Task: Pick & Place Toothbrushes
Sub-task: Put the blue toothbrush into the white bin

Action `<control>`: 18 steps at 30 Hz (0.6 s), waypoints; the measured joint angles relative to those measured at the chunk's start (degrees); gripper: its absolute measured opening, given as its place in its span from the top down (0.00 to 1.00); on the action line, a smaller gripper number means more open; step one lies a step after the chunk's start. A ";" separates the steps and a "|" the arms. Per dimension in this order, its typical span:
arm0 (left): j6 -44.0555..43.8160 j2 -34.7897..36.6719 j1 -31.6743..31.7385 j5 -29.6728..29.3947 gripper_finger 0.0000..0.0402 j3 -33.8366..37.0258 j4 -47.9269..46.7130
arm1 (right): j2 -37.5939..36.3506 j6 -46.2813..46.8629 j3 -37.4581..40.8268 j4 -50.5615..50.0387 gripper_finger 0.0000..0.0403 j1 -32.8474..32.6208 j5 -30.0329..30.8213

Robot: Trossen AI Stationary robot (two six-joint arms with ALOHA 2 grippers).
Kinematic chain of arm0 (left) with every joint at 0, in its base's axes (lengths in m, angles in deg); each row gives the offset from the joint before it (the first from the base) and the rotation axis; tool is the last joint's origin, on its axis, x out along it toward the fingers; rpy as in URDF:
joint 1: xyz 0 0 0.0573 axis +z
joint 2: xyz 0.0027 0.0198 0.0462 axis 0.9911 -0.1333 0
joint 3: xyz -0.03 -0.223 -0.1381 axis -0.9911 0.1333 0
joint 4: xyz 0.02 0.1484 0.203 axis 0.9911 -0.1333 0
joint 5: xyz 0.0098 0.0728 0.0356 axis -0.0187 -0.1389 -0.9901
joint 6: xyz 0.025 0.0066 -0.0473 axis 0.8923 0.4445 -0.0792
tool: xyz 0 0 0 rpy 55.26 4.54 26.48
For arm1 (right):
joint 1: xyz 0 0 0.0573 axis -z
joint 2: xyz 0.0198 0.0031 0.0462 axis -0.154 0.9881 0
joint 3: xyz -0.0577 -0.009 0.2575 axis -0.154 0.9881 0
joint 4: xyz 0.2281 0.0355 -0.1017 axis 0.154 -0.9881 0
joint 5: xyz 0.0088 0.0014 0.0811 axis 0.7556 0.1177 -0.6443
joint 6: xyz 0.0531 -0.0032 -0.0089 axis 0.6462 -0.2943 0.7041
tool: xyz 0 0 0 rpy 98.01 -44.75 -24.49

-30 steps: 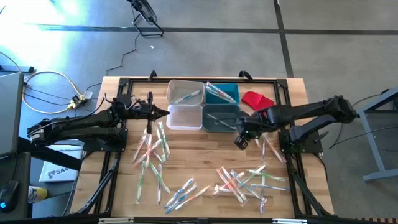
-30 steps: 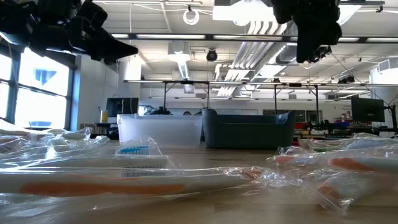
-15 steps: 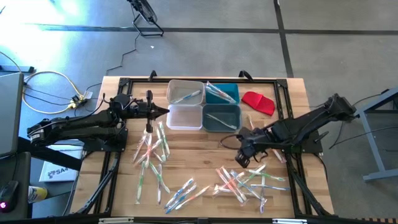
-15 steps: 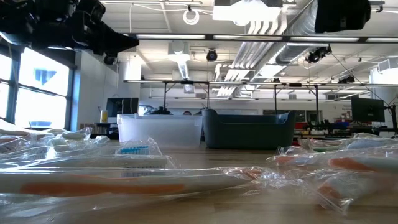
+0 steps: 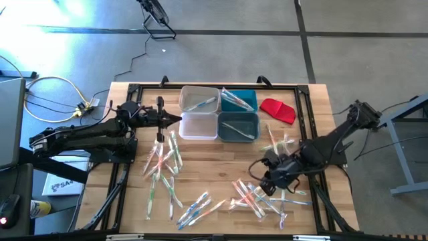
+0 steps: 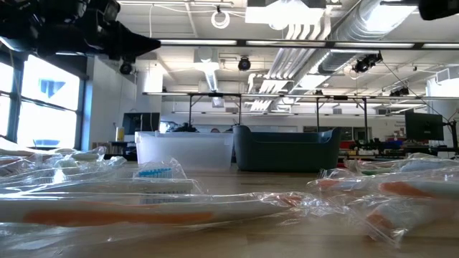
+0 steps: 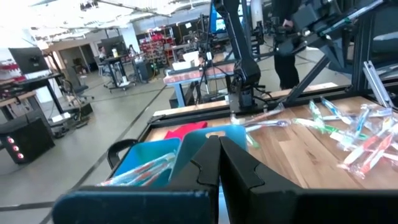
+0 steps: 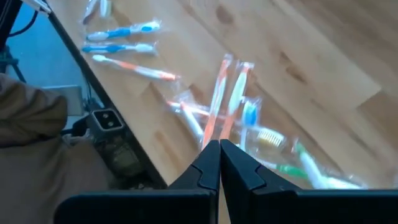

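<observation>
Toothbrushes in clear wrappers lie flat on the wooden table in loose heaps: one at the left (image 5: 164,161), one by the near edge (image 5: 197,209), one at the near right (image 5: 281,194). My right gripper (image 5: 262,189) hangs shut above the right heap, slanting down; its wrist view shows the shut fingers (image 8: 219,155) over orange and blue toothbrushes (image 8: 227,99), with nothing between them. My left gripper (image 5: 179,119) is shut and level, just left of the bins, holding nothing. A few toothbrushes lie in the bins (image 5: 200,102).
Four bins stand together at the far middle: clear (image 5: 199,90), teal (image 5: 239,94), white (image 5: 198,134), dark grey-blue (image 5: 238,137). A red cloth-like piece (image 5: 277,109) lies right of them. Bare wood shows between the heaps. A black frame runs along the table edges (image 5: 120,194).
My right gripper has swung from beside the dark grey-blue bin toward the table's near edge, rolling as it went, and now hangs over the right heap of toothbrushes. It has stayed shut.
</observation>
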 joint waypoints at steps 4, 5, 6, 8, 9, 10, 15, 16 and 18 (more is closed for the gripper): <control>0.01 0.01 0.00 -0.17 1.00 0.00 0.12 | 1.23 4.01 0.00 -0.19 0.99 -1.22 1.51; 0.02 0.01 0.00 -0.19 1.00 0.00 0.16 | 1.63 4.79 0.00 -0.39 0.99 -1.40 2.62; 0.02 0.02 0.00 -0.17 1.00 0.00 0.28 | 2.18 5.20 0.00 -0.60 0.99 -1.42 3.64; 0.01 0.01 -0.02 -0.17 1.00 0.00 0.73 | 3.52 5.53 0.00 -0.61 0.98 -1.36 4.61; 0.02 0.00 -0.01 -0.17 1.00 0.00 0.98 | 4.24 5.49 0.00 -0.62 0.97 -1.32 4.32; 0.01 0.02 -0.01 -0.17 1.00 0.00 1.12 | 5.03 5.22 0.00 -0.69 0.96 -1.31 3.90; 0.00 0.00 0.00 -0.15 1.00 0.00 1.15 | 9.46 4.21 0.00 -2.30 0.83 -1.35 1.09; 0.01 0.01 -0.01 -0.15 1.00 0.00 1.17 | 10.26 4.14 0.00 -2.58 0.79 -1.35 0.52; 0.01 0.01 -0.01 -0.15 1.00 0.00 1.27 | 11.75 2.51 0.00 -3.07 0.73 -1.33 -1.91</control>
